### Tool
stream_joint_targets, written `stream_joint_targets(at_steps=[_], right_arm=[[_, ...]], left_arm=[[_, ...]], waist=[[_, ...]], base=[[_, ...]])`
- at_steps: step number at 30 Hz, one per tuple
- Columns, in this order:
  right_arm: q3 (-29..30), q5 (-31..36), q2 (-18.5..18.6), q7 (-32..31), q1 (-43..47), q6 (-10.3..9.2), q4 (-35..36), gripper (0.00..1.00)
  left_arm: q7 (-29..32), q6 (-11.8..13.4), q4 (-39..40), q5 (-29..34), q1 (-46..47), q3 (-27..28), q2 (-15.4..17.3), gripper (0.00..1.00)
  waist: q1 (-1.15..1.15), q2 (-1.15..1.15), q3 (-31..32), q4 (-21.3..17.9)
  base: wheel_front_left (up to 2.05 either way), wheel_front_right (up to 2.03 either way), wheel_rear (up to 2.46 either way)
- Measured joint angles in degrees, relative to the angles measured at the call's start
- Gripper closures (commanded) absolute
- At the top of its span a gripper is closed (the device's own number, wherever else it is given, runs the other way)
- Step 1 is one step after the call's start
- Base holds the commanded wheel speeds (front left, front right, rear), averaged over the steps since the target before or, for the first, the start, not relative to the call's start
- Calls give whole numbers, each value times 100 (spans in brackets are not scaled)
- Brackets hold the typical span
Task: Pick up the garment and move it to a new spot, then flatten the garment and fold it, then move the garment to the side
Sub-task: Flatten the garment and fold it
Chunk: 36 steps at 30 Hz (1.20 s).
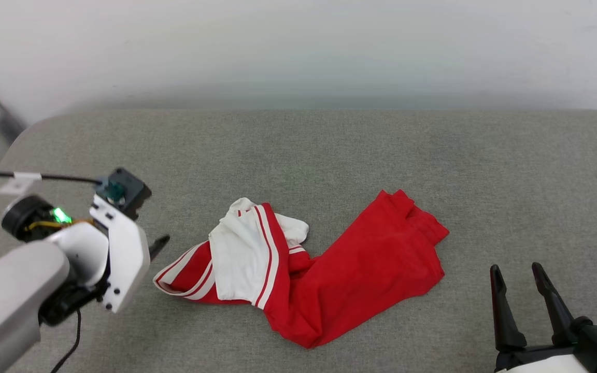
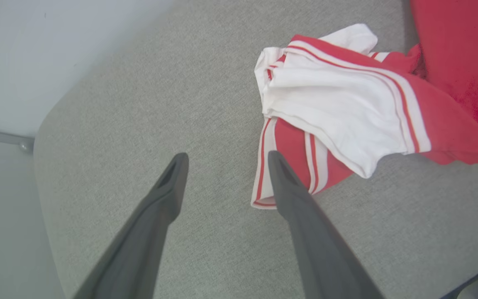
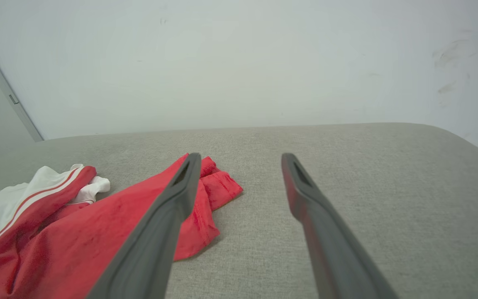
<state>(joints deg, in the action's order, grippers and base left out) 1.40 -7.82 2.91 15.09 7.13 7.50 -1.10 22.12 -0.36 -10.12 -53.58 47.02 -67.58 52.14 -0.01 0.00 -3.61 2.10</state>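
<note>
1. We see the T-shirt [image 1: 329, 274] lying crumpled on the grey cushion [image 1: 298, 150], about midway between its left and right edges and toward the near side.
2. The red body runs rightward, with its bunched end toward the back right. A white sleeve [image 1: 236, 259] is folded over the left end, and red-and-white striped trim shows along the seams.
3. The left gripper [image 2: 228, 158] is off the shirt's left end, jaws apart and nothing between them. In the left wrist view one finger [image 2: 288, 187] overlaps the striped edge, but we can't tell if it touches. The head view shows the tip just beside the cloth.
4. The right gripper [image 1: 516, 269] is at the cushion's near right, well apart from the shirt. Its jaws are spread and empty, and the fingers point toward the back edge.
5. A black cable [image 1: 65, 177] runs to the left wrist, where a green light [image 1: 60, 215] is lit.
6. A pale wall [image 1: 298, 46] stands behind the cushion's back edge.
</note>
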Motion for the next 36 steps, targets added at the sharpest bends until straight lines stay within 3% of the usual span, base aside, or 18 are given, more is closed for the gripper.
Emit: stream_joint_targets(at_steps=[6, 17, 21, 36], right_arm=[[-37, -20, 0, 0, -4, 0, 0, 0], [-47, -4, 0, 0, -265, 1, 16, 0], [-41, -26, 0, 0, -380, 0, 9, 0], [-77, -74, -1, 0, -717, 0, 22, 0]], left_arm=[[441, -16, 302, 121, 688, 165, -30, 0], [1429, -510, -413, -22, 1675, 73, -654, 0], [1816, -623, -620, -134, 1752, -149, -809, 0], [3120, -703, -318, -216, 1113, -579, -795, 0]], waist=[[0, 0, -11, -7], [1, 0, -415, -339], [1, 0, -593, -507], [1, 0, -1245, -888]], base=[[0, 0, 0], [0, 0, 0], [0, 0, 0], [0, 0, 0]])
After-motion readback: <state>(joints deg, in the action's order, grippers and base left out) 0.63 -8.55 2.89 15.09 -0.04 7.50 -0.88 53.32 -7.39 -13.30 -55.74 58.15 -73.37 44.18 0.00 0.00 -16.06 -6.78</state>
